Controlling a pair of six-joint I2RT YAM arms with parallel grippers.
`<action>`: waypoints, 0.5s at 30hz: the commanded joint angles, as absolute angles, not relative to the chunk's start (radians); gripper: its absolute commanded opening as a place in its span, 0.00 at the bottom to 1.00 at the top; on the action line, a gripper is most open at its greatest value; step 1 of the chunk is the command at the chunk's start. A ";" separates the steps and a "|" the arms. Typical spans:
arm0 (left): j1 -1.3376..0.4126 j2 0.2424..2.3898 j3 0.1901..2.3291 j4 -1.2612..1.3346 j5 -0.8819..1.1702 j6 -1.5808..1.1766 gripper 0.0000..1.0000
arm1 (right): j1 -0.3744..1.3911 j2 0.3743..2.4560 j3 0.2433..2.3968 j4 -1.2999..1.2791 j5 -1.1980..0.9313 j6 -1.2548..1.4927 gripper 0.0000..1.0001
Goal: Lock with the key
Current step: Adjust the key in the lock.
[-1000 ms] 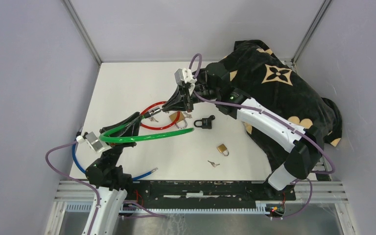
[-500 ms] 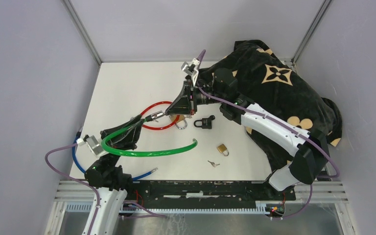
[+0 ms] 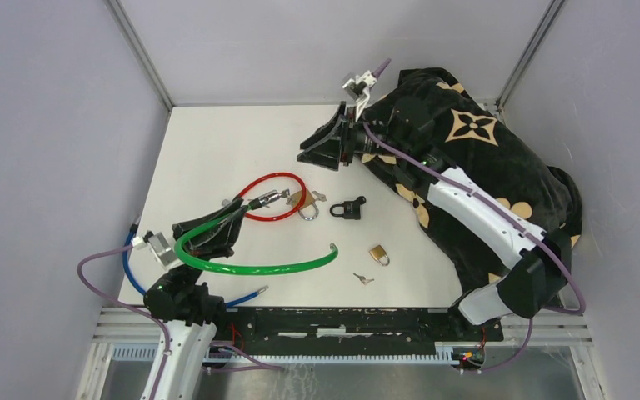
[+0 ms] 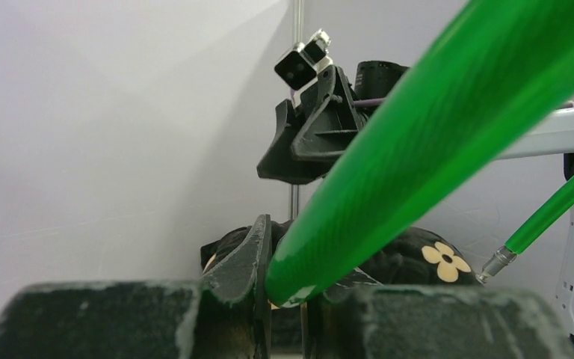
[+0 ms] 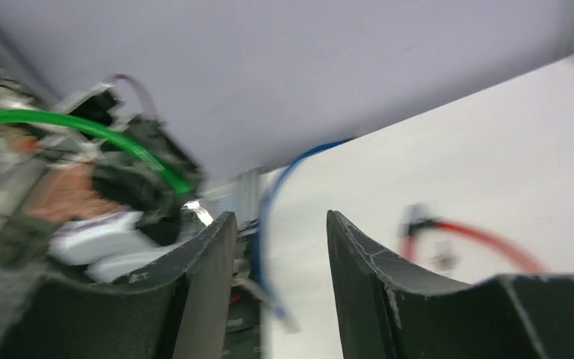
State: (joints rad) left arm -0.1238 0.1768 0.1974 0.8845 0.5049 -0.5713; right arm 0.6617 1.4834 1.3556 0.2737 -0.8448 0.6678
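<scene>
Robotics lab, a test cell. White table (image 3: 217, 142) boxed in by plain grey panels (image 3: 50, 125), aluminium posts (image 3: 143, 58) at back corners. Left arm (image 3: 179, 329) and right arm (image 3: 475, 212) bolted to slotted rail (image 3: 121, 321) at near edge, bare wiring along it. Purple leads (image 3: 92, 267) loop to small cameras (image 3: 356, 83) on wrists. Props lie loose on table: padlocks (image 3: 348, 207), keys (image 3: 363, 278), red cable (image 3: 279, 177), blue cable (image 3: 129, 271); green cable is in left gripper. Patterned black cloth (image 3: 483, 158) heaped at right.
</scene>
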 commanded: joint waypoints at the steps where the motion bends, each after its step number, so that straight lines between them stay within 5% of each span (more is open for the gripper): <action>1: -0.119 0.163 0.225 0.911 0.470 -0.624 0.02 | 0.679 1.370 1.440 0.145 -0.678 0.107 0.53; 4: -0.120 0.164 0.233 0.898 0.455 -0.642 0.02 | 0.785 1.249 1.245 0.226 -0.440 -0.539 0.61; 7: -0.118 0.168 0.243 0.893 0.458 -0.656 0.02 | 0.842 1.152 0.927 0.582 -0.359 -1.119 0.60; 15: -0.113 0.178 0.268 0.884 0.465 -0.653 0.02 | 0.906 1.224 0.805 0.857 -0.366 -1.975 0.53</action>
